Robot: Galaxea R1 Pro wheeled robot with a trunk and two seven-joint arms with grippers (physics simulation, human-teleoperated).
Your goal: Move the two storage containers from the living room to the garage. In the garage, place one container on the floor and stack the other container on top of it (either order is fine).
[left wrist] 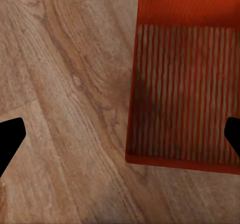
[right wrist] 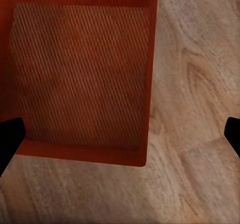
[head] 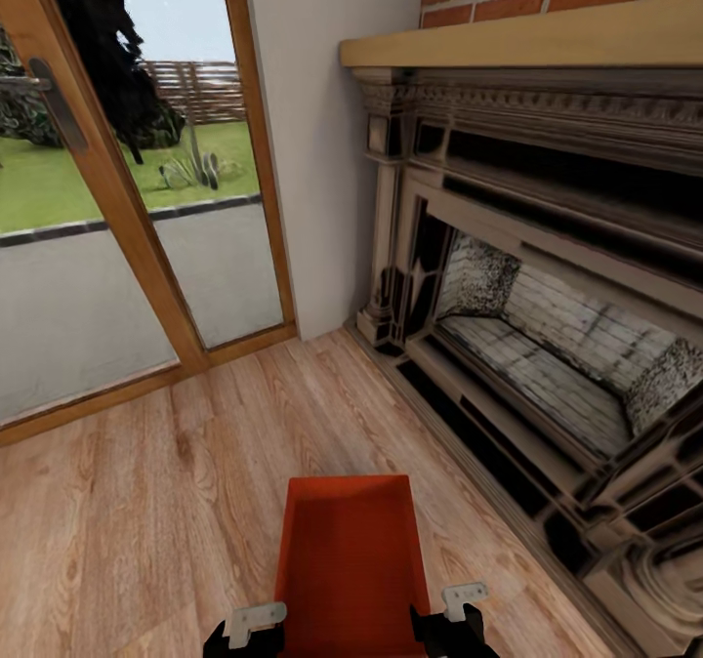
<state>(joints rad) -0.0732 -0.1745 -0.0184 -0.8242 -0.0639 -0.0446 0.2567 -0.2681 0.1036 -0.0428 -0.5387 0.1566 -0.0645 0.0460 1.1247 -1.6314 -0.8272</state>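
One orange-red storage container (head: 347,565) sits open-topped on the light wood-plank living-room flooring, at the bottom middle of the head view. My left gripper (head: 249,638) hovers over its left wall and my right gripper (head: 454,624) over its right wall. In the left wrist view the left gripper (left wrist: 121,136) is open, its black fingertips (left wrist: 10,139) spread wide to either side of the container's wall (left wrist: 132,99). The right gripper (right wrist: 121,134) is likewise open above the ribbed base (right wrist: 80,74), straddling the other wall. Neither grips anything. The garage is out of view.
A large stone fireplace (head: 547,326) with a wooden mantel (head: 517,43) and brick above runs along the right side. Wood-framed glass doors (head: 127,209) stand ahead at the left, with a white wall section (head: 322,150) between them and the fireplace. Wood flooring (head: 146,502) spreads to the left.
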